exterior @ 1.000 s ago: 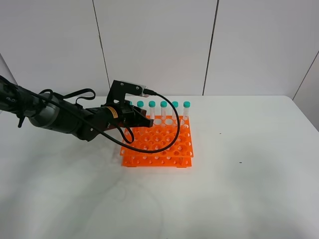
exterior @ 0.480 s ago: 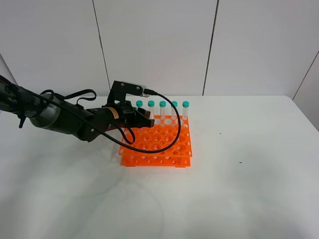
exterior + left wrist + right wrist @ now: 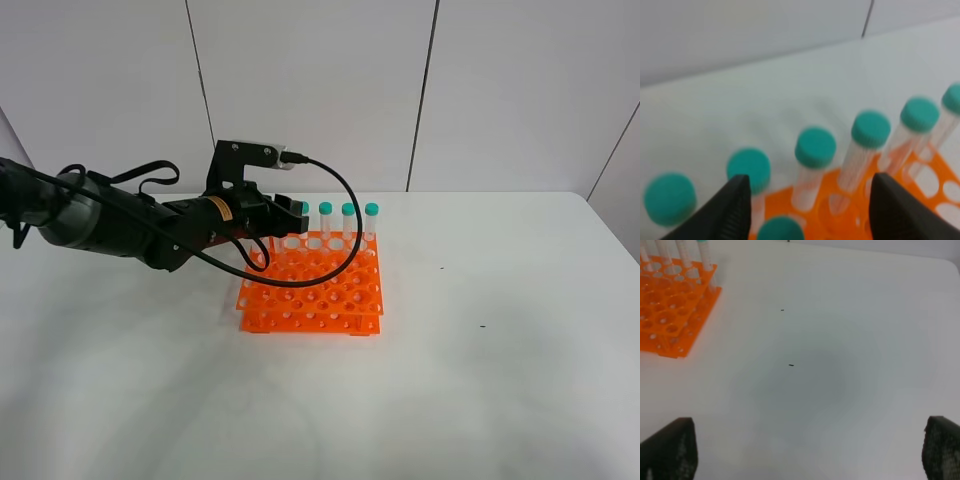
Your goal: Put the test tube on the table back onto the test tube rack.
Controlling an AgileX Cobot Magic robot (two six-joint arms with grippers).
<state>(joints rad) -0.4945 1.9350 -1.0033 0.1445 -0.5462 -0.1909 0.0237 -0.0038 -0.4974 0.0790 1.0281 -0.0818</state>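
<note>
Test tube rack (image 3: 312,292) sat on the table (image 3: 480,380), below the left gripper's fingers (image 3: 737,207). Capped tubes (image 3: 812,170) stood in the rack's back row, just beyond those fingertips, one between them. Right gripper's fingers (image 3: 670,450) were well apart from the rack, over bare table.

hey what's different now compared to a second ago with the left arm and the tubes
The left gripper has moved further in toward the back-row tubes, still over the test tube rack, its jaws parted and holding nothing. The rack shifted slightly left. The capped tubes stay standing in the back row; the right gripper stays open over bare table.
</note>
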